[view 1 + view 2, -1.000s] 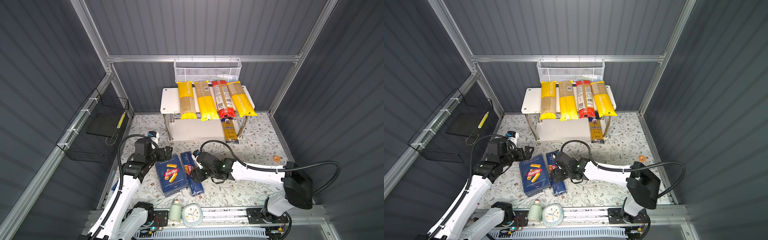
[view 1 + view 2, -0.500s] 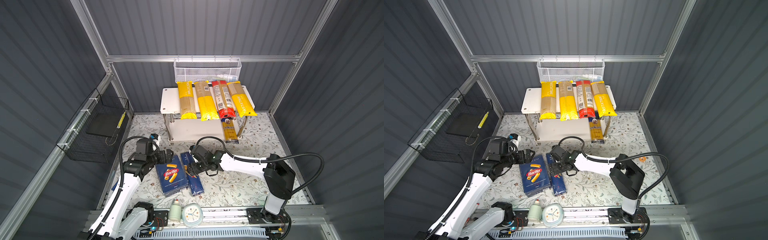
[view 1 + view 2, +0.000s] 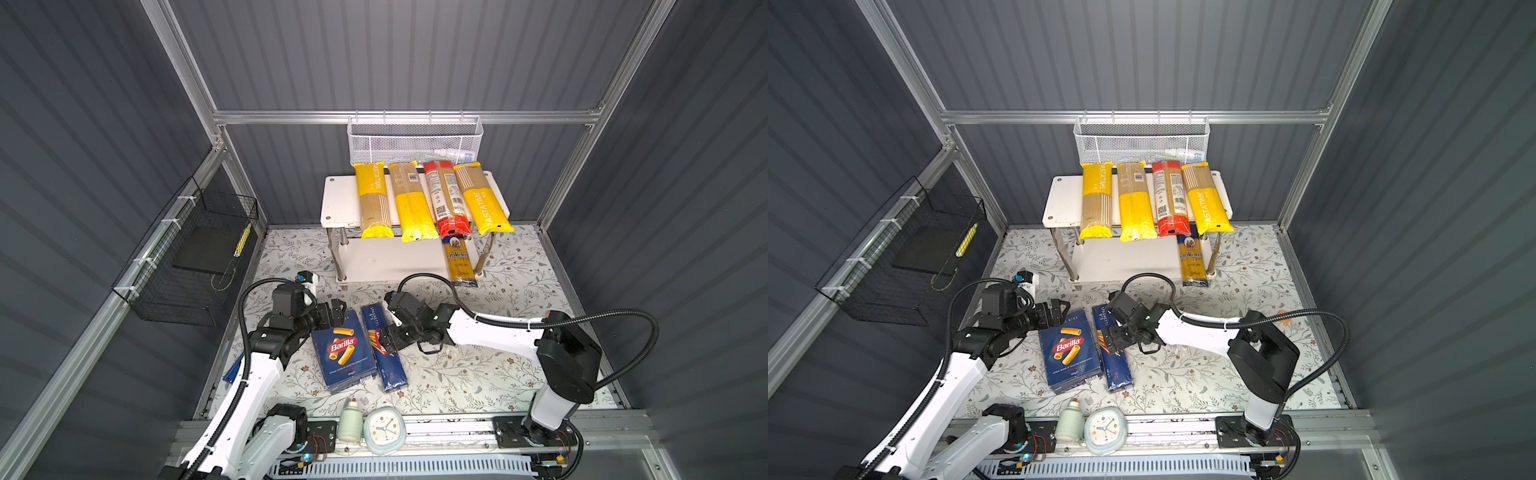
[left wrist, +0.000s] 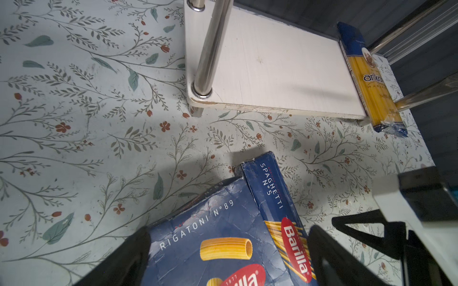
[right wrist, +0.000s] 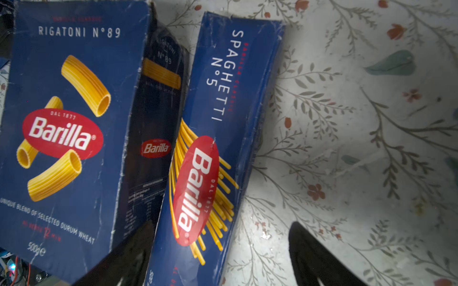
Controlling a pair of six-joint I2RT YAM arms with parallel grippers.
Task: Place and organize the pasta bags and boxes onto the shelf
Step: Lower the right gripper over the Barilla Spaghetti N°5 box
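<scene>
Creased cardboard rigatoni box (image 5: 71,128); shiny chrome shelf leg (image 4: 210,47).

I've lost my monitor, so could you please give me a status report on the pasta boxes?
Open right gripper straddling spaghetti box. Open left gripper at rigatoni box. Both boxes off shelf. In the way: rigatoni box, close alongside.

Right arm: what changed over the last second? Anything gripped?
The right gripper shifted slightly along the spaghetti box toward the shelf. Its fingers are open astride the box and grip nothing. The left gripper, also open, edged toward the rigatoni box. Both boxes, the shelf and the bags stayed put.
</scene>
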